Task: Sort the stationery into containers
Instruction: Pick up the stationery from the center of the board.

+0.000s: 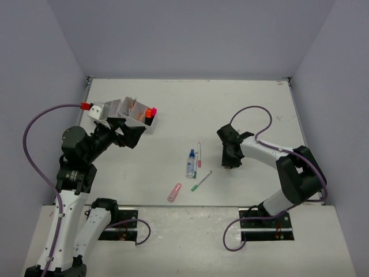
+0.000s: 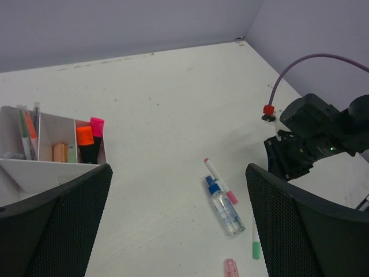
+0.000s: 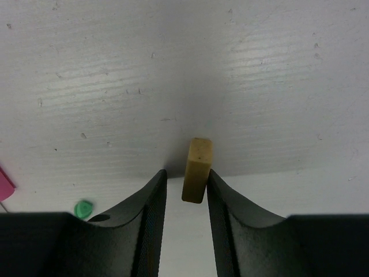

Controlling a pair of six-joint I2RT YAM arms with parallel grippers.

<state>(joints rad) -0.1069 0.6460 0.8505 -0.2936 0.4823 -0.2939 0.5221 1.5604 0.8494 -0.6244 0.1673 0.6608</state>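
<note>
Your right hand (image 3: 185, 173) straddles the eraser (image 3: 198, 164) right of the bottle (image 1: 190, 165), not yet clenched; your left hand (image 2: 179, 167) hangs released.

White table, lilac-grey walls.
The table (image 1: 248, 109) is flat, matt, faintly scuffed and speckled; plain walls (image 1: 190, 34) rise from its far edge and along both its sides.

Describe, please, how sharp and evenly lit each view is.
Top external: even, soft light, sharp throughout. Left wrist: bottle crisp, its own near fingers dark and soft-edged. Right wrist: eraser sharp, table beyond it shaded grey.
</note>
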